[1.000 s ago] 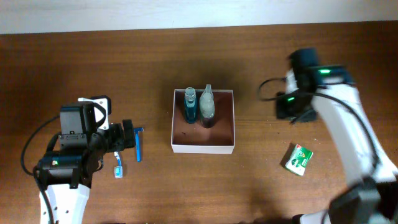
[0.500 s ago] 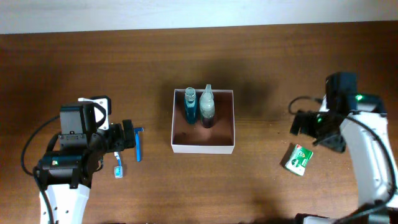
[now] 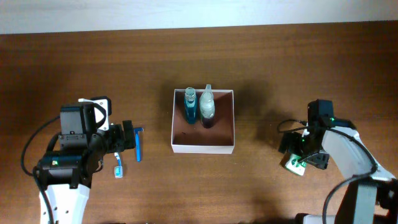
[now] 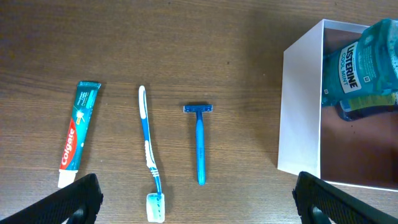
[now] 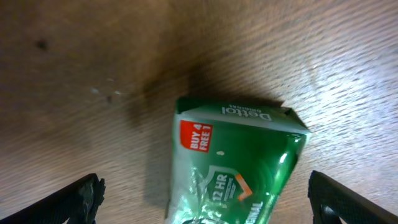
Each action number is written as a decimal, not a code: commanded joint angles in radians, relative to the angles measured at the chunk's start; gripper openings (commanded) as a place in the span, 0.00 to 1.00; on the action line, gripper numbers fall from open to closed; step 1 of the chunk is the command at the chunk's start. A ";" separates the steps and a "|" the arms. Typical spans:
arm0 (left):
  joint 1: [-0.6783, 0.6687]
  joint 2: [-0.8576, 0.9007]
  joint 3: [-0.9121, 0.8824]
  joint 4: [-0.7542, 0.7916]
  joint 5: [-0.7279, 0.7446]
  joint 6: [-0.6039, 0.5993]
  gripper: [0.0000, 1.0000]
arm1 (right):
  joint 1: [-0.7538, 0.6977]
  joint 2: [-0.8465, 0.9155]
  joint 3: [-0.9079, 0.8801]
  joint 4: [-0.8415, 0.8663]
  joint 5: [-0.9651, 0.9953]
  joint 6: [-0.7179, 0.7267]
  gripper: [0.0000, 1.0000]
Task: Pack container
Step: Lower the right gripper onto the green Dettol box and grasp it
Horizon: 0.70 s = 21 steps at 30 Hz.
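Note:
The container (image 3: 203,148), a square white box with a reddish-brown inside, sits mid-table. It holds a blue mouthwash bottle (image 3: 190,106) and a clear bottle (image 3: 207,106). Its white wall (image 4: 298,112) and the mouthwash bottle (image 4: 360,68) show in the left wrist view. My left gripper (image 3: 127,138) is open and empty above a blue razor (image 4: 199,140), a toothbrush (image 4: 148,155) and a toothpaste tube (image 4: 78,134). My right gripper (image 3: 301,153) is open, low over a green-and-white soap packet (image 5: 236,155), with one finger on either side of it.
The razor (image 3: 138,148) and toothbrush (image 3: 117,167) lie left of the container, partly under my left arm. The soap packet (image 3: 292,165) lies on the wood at the right. The table's far edge runs along the top of the overhead view.
My right arm has swung from the back right of the container down and toward the front, ending over the green packet. The left arm has not moved.

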 commanded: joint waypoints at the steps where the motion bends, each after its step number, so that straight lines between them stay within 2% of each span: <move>1: -0.004 0.002 0.019 -0.002 -0.011 0.019 0.99 | -0.006 0.067 -0.007 0.014 0.007 0.008 0.98; 10: -0.004 0.002 0.019 -0.002 -0.011 0.019 0.99 | -0.006 0.150 -0.007 0.014 0.009 0.008 0.99; 15: -0.004 0.002 0.019 -0.008 -0.011 0.019 1.00 | -0.006 0.150 -0.007 0.000 0.009 0.008 0.73; 17: -0.004 0.003 0.019 -0.008 -0.011 0.019 0.99 | -0.006 0.150 -0.007 -0.002 0.009 0.008 0.68; 21: -0.004 0.003 0.019 -0.008 -0.011 0.019 0.99 | -0.006 0.150 -0.007 -0.002 0.009 0.008 0.49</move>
